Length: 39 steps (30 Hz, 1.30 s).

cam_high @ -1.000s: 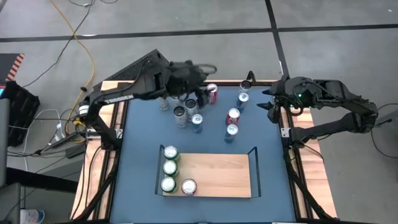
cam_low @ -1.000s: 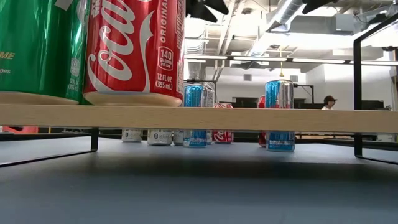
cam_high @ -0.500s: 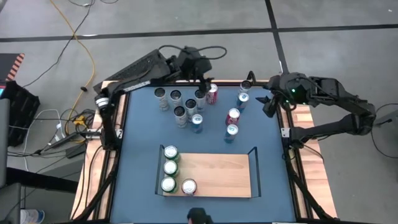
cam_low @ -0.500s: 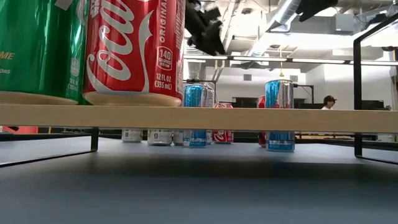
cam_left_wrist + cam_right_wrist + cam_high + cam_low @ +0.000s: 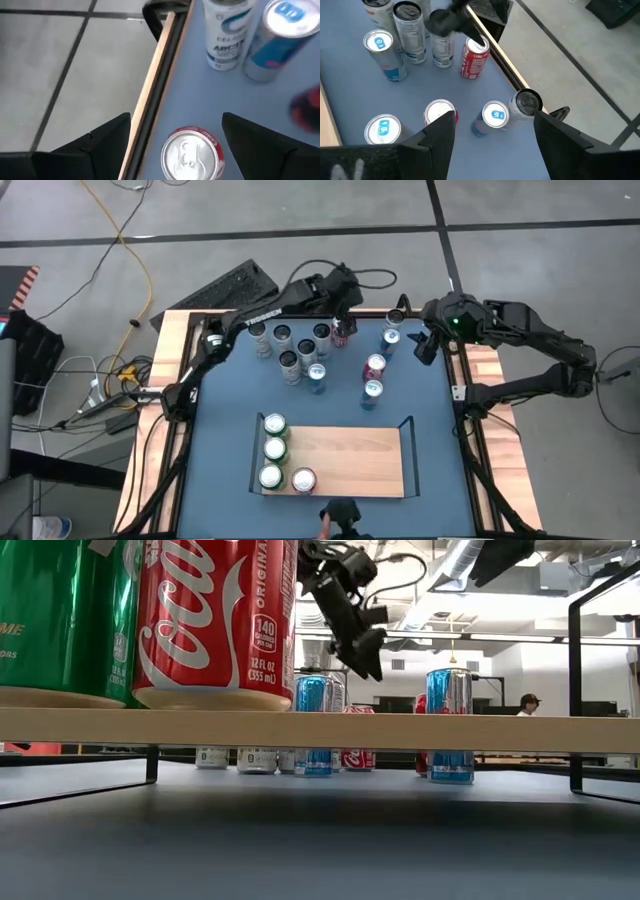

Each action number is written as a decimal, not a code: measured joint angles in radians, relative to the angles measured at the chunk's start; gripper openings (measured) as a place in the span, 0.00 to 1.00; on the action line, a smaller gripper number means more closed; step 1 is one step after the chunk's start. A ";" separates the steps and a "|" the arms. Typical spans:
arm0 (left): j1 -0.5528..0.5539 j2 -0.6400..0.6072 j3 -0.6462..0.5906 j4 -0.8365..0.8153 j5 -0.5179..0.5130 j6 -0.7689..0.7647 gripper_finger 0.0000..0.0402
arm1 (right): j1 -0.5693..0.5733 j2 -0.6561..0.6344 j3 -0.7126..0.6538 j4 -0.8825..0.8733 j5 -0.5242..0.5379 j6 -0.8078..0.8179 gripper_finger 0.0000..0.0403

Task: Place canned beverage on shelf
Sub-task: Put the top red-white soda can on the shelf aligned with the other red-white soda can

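Shelf (image 5: 345, 460): light-wood board with black end rails, sits at the near-centre of the blue table (image 5: 225, 410). Four cans on its left end: three green-topped ones (image 5: 272, 450) in a column plus one silver-topped can (image 5: 303, 479) beside the nearest. Low view shows two of them close up: a green can (image 5: 65, 615) with only fragments of lettering, and a red Coca-Cola can (image 5: 215, 620) reading "ORIGINAL", "140 calories", "12 FL OZ (355 mL)".

Remaining cans stand at the far half of the table, off the shelf. A red can (image 5: 341, 332) with silver top stands at the far edge. Left of it is a cluster of silver/white cans (image 5: 290, 345); the can at the far right corner, seen in the left wrist view, reads "ARCTIC" (image 5: 227, 32). Blue-and-silver cans (image 5: 317, 377) are mixed in, more on the right side (image 5: 389, 340), plus a dark-topped can (image 5: 398, 313) at the far right corner.

Left gripper (image 5: 342, 302) hovers above the red can at the far edge; fingers (image 5: 95, 145) spread either side of it in the wrist view, not touching, nothing held. Right gripper (image 5: 424, 345) is over the far right edge of the table, near the blue cans; fingers (image 5: 442, 132) parted, empty.

A person is visible far back in the room (image 5: 527, 704).
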 joint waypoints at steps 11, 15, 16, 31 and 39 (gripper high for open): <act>-0.003 0.021 -0.003 -0.067 -0.049 -0.017 0.75 | -0.003 -0.021 0.000 -0.016 -0.002 0.007 0.63; -0.003 0.021 -0.004 -0.084 -0.022 -0.042 0.75 | -0.005 -0.022 0.000 -0.016 -0.002 0.002 0.63; -0.003 0.021 -0.004 -0.093 -0.003 -0.046 0.75 | -0.005 -0.022 0.000 -0.016 -0.003 0.001 0.63; -0.024 0.072 -0.005 -0.152 -0.033 0.016 0.75 | -0.004 -0.022 0.000 -0.023 -0.003 -0.002 0.63; -0.045 0.071 -0.005 -0.145 -0.037 0.075 0.75 | -0.002 -0.022 0.000 -0.033 -0.004 0.008 0.63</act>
